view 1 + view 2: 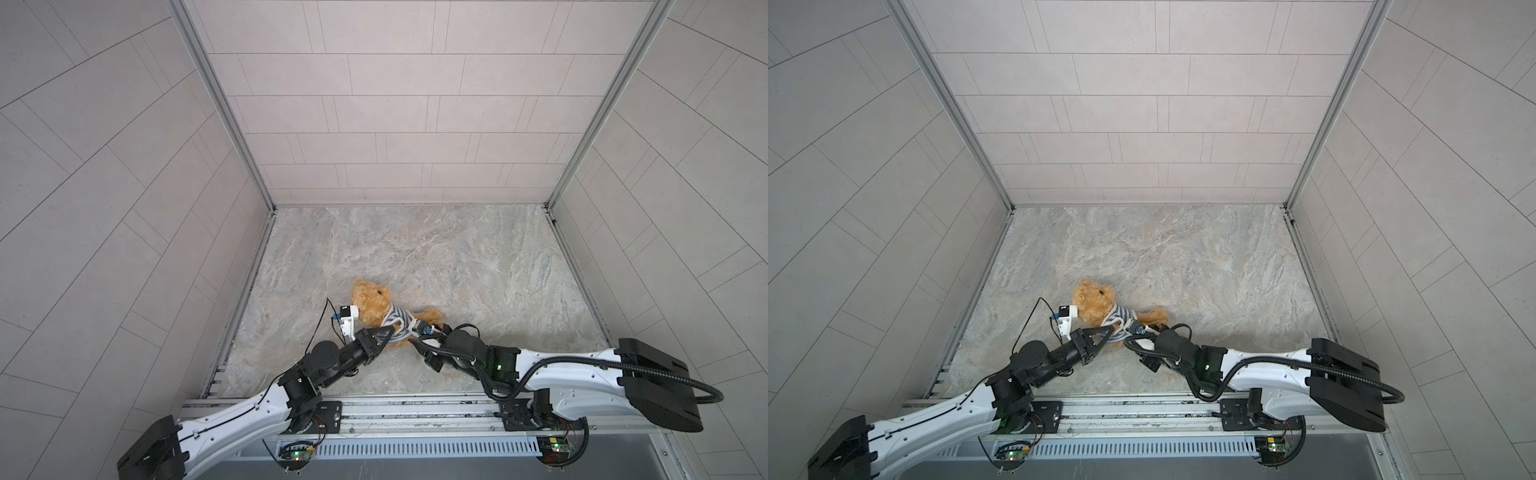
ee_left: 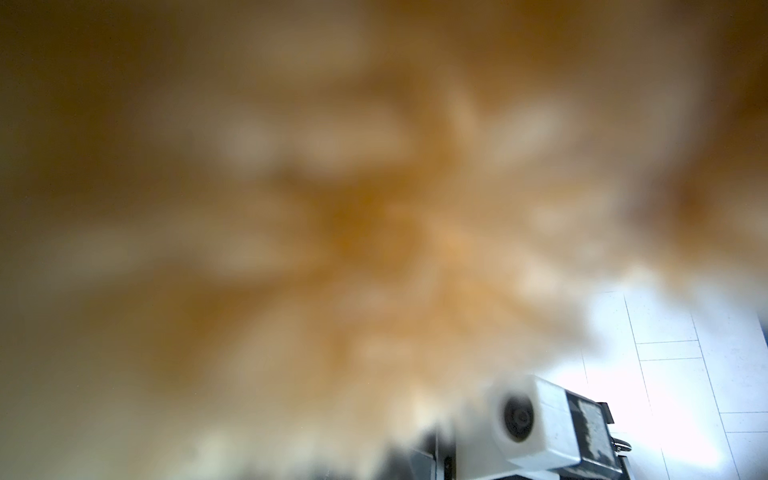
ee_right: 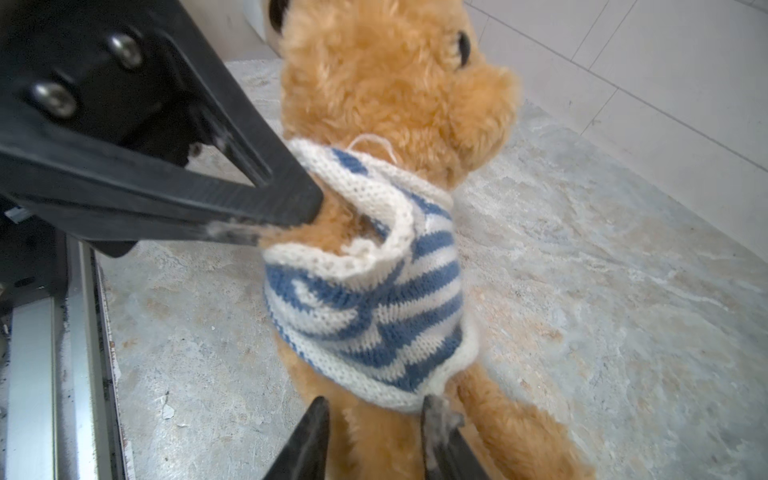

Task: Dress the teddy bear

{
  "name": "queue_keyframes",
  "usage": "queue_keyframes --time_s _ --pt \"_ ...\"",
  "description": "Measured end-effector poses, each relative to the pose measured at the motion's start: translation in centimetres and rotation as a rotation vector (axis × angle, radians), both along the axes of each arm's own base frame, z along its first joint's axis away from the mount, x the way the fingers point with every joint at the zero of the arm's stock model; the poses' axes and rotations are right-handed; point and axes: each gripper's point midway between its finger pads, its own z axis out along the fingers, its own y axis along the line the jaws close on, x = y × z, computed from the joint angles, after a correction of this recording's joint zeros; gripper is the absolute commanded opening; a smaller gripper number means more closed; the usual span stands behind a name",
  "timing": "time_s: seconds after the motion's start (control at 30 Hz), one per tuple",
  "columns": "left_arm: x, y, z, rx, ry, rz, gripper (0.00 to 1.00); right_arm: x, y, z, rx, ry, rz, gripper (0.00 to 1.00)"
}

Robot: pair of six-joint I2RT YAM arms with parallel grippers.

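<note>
Left gripper meets the bear at its shoulder. The jaws are pressed together, tips pushed in at an armhole of the shirt where fur shows; whether they nip fur or knit I cannot tell. Right gripper is at the bear's lower end with jaws spread, one finger on each side of the furry body just below the shirt hem. The tip of one finger is at the hem.

The table, marbled grey, lies under the bear, and the rail runs in front of the bear. In both top views the bear is on the table between the two grippers, head toward the left one and away from the rail, legs toward the right one. In the left wrist view the bear is only blurred fur, filling most of it. The shirt — blue and white stripes — is round the bear's trunk, bunched and twisted. A loose white thread curls at the bear's neck.
</note>
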Motion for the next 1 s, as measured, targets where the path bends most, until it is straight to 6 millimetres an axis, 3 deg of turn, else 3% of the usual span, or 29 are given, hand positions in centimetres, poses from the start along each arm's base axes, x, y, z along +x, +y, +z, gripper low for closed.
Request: queue_keyframes --time_s 0.13,0.27,0.43,0.57,0.7,0.9,1.0 --pt "0.0 -0.1 0.2 -0.009 -0.005 -0.005 0.00 0.0 0.4 0.7 0.026 -0.009 0.010 0.35" --pt "-0.2 -0.3 0.4 -0.014 -0.009 -0.013 0.00 0.0 0.5 0.4 0.016 -0.010 0.014 0.24" --pt "-0.2 -0.3 0.5 -0.016 -0.011 -0.016 0.00 0.0 0.8 0.4 0.011 -0.013 0.025 0.00" --pt "-0.2 -0.3 0.5 -0.020 -0.012 -0.016 0.00 0.3 0.4 0.2 0.005 -0.017 0.002 0.00" --pt "-0.3 -0.2 1.0 -0.035 -0.020 -0.014 0.00 1.7 -1.4 -0.5 -0.003 0.012 -0.069 0.00" --pt "-0.6 0.2 1.7 -0.058 -0.030 -0.007 0.00 2.7 -3.0 1.0 0.090 0.051 -0.129 0.00" --pt "-0.4 0.5 2.0 -0.068 -0.037 0.011 0.00 3.2 -4.0 0.2 0.084 0.078 -0.167 0.00"
